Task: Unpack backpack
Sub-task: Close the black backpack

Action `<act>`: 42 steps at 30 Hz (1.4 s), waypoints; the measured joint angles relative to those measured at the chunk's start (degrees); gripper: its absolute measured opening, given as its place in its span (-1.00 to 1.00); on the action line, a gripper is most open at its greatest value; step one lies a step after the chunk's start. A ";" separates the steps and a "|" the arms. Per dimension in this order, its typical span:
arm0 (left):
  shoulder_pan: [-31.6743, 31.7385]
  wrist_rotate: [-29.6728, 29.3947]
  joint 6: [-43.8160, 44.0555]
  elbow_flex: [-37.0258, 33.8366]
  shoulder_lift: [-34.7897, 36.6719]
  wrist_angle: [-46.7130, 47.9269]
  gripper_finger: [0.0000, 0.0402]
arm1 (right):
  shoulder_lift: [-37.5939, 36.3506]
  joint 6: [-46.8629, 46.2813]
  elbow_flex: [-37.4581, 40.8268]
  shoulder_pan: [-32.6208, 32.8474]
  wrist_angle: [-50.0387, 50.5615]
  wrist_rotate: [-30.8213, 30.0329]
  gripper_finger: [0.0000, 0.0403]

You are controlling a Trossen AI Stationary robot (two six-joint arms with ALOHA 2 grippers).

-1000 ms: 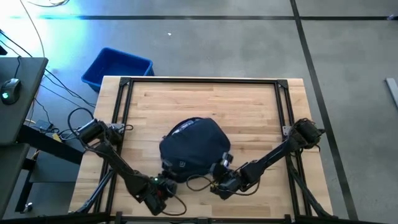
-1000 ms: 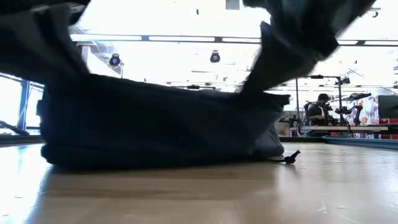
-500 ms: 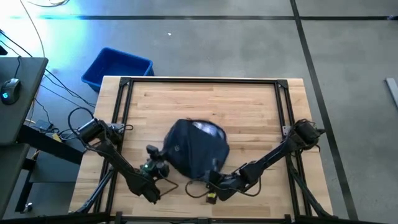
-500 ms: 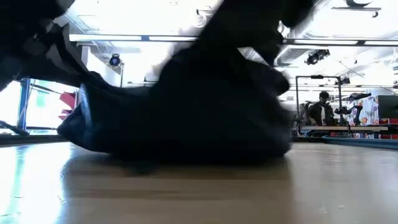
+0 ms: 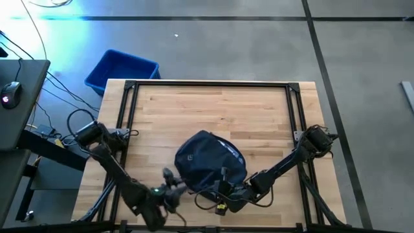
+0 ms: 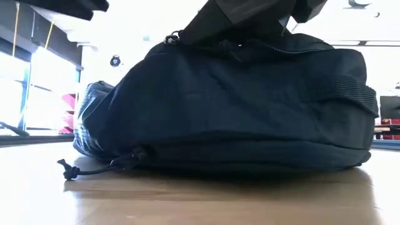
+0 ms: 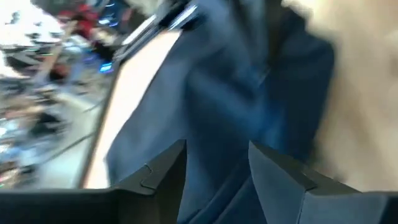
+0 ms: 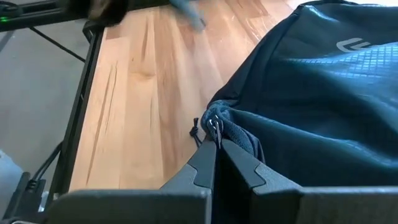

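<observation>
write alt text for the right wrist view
The right gripper is shut on a bunched fold of the dark navy soft fabric backpack beside its metal zipper pull. The backpack lies on the pale wooden table.

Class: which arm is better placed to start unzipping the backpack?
Probably the right: its gripper is shut on the backpack at a zipper pull. The left gripper is open beside the fabric.
</observation>
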State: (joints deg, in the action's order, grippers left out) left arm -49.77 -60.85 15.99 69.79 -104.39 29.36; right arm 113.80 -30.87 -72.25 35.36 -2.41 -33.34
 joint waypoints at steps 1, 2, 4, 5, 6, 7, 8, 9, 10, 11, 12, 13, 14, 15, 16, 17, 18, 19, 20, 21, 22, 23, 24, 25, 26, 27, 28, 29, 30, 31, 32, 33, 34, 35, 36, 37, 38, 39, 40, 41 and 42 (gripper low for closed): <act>0.96 2.77 -3.23 -0.65 -0.04 -4.87 -0.23 | 0.00 0.15 0.00 -0.04 -0.39 -0.05 -1.00; 2.00 6.09 -5.80 -1.26 -0.31 -9.01 -0.23 | 0.00 0.33 0.00 -0.06 -0.78 -0.05 -1.00; 3.98 12.16 -8.61 -2.44 -0.66 -15.78 -0.23 | 0.00 0.84 0.00 -0.10 -1.29 -0.03 -1.00; 4.85 14.10 -8.85 -3.03 -0.67 -17.74 -0.23 | 0.00 1.20 0.00 -0.10 -1.65 0.03 -1.00; 5.67 15.82 -8.80 -3.54 -0.67 -19.67 -0.23 | 0.00 1.43 0.00 -0.08 -2.10 0.22 -1.00; 6.32 17.43 -8.41 -3.76 -0.67 -20.77 -0.23 | 0.00 1.69 0.00 -0.08 -2.53 0.35 -1.00; 6.88 18.53 -7.70 -4.01 -0.67 -21.01 -0.23 | 0.00 1.82 0.00 -0.08 -2.62 0.40 -1.00; 7.38 18.88 -6.79 -4.25 -0.67 -20.57 -0.23 | 0.00 1.81 0.00 -0.08 -2.60 0.43 -1.00; 7.79 19.15 -5.78 -4.42 -0.67 -20.10 -0.24 | 0.00 1.80 0.00 -0.10 -2.60 0.43 -1.00; 8.18 19.26 -5.37 -4.47 -0.76 -19.91 -0.25 | 0.00 1.81 0.00 -0.10 -2.60 0.43 -1.00; 8.55 19.26 -5.20 -4.45 -0.98 -20.26 -0.27 | 0.00 1.81 0.00 -0.08 -2.69 0.45 -1.00; 8.77 19.26 -5.13 -4.41 -1.11 -20.38 -0.30 | 0.00 1.80 0.00 -0.08 -2.79 0.49 -1.00; 8.95 19.37 -5.13 -4.41 -1.37 -20.36 -0.35 | 0.00 1.72 0.00 -0.08 -2.87 0.66 -1.00; 9.15 19.54 -5.13 -4.41 -1.75 -20.42 -0.42 | 0.00 1.33 0.00 -0.08 -2.87 1.02 -1.00; 9.34 19.50 -5.15 -4.41 -2.11 -20.30 -0.51 | 0.00 1.33 0.00 -0.08 -2.91 1.59 -1.00; 9.36 19.41 -5.52 -4.41 -2.28 -19.99 -0.62 | 0.00 1.28 0.00 -0.08 -2.98 2.24 -1.00; 9.32 19.39 -5.87 -4.41 -2.33 -19.56 -0.75 | 0.00 1.07 0.00 -0.01 -3.00 2.72 -1.00; 9.32 19.36 -6.04 -4.37 -2.30 -18.79 -0.87 | 0.00 0.78 0.00 -0.03 -3.00 3.58 -1.00; 9.29 19.04 -5.91 -4.32 -2.28 -17.62 -0.93 | 0.00 0.00 0.00 0.05 -2.98 4.20 -1.00; 9.27 18.28 -5.31 -4.27 -2.28 -15.88 -0.94 | 0.00 -0.60 0.00 0.11 -2.90 4.76 -1.00; 9.25 17.25 -4.39 -4.22 -2.27 -13.70 -0.94 | 0.00 -1.86 0.00 0.16 -2.60 5.25 -1.00; 9.10 15.88 -3.32 -4.19 -2.26 -10.94 -0.94 | -0.03 -3.40 0.00 0.16 -2.30 6.25 -1.00; 8.94 14.47 -2.28 -4.19 -2.26 -7.91 -0.96 | -0.21 -5.17 0.00 0.16 -1.55 7.60 -1.00; 8.89 13.51 -0.95 -4.24 -2.26 -4.70 -0.97 | -0.39 -7.03 0.00 0.16 -0.53 8.88 -1.00; 8.89 12.42 0.70 -4.29 -2.26 -1.59 -0.98 | -0.52 -8.84 -0.01 0.20 0.35 9.48 -1.00; 8.90 11.30 2.62 -4.30 -2.26 1.23 -0.98 | -0.58 -10.20 -0.05 0.26 1.18 9.60 -1.00; 8.93 9.83 4.45 -4.34 -2.26 4.44 -0.98 | -0.66 -11.47 -0.07 0.28 2.24 10.62 -1.00; 8.95 8.44 6.25 -4.42 -2.26 7.84 -0.98 | -0.66 -12.70 -0.07 0.43 3.22 11.58 -1.00; 8.93 7.25 8.19 -4.49 -2.27 11.20 -0.99 | -0.66 -14.01 -0.07 0.56 4.22 12.78 -1.00; 8.95 6.27 10.68 -4.49 -2.28 14.77 -0.99 | -0.66 -15.17 -0.07 0.67 5.26 13.49 -1.00; 8.95 5.58 13.80 -4.49 -2.28 18.22 -0.99 | -0.66 -16.00 -0.07 0.93 6.24 13.81 -1.00; 8.93 5.00 17.05 -4.49 -2.28 21.88 -0.99 | -0.66 -16.89 -0.07 1.18 7.06 13.21 -1.00; 8.95 4.50 20.50 -4.51 -2.28 24.72 -0.99 | -0.66 -16.98 -0.07 1.48 7.77 12.19 -1.00; 8.88 3.53 23.14 -4.70 -2.28 26.38 -0.99 | -0.66 -16.89 -0.07 1.60 8.19 11.05 -1.00; 8.61 2.48 24.57 -4.80 -2.28 27.23 -0.99 | -0.66 -16.64 -0.07 1.61 8.13 9.95 -1.00; 8.25 1.53 24.85 -4.82 -2.28 27.11 -0.99 | -0.66 -16.15 -0.07 1.63 7.78 8.94 -1.00; 7.81 0.62 23.95 -4.82 -2.27 25.99 -0.99 | -0.66 -15.47 -0.07 1.61 7.01 7.71 -1.00; 7.33 0.29 22.12 -4.82 -2.26 24.02 -0.98 | -0.62 -14.71 -0.07 1.61 5.62 6.52 -1.00; 6.91 0.33 19.61 -4.82 -2.19 21.55 -0.98 | -0.43 -13.61 -0.07 1.61 3.79 5.67 -1.00; 6.56 0.84 16.35 -4.82 -2.12 18.66 -0.98 | -0.26 -11.95 -0.07 1.61 1.99 5.14 -1.00; 6.27 1.96 12.83 -4.82 -1.94 15.58 -0.98 | 0.15 -10.06 -0.09 1.61 0.52 4.68 -1.00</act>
State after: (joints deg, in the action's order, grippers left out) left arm -43.50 -58.88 28.81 64.97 -106.33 44.94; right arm 113.95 -40.93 -72.34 36.97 -1.89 -28.66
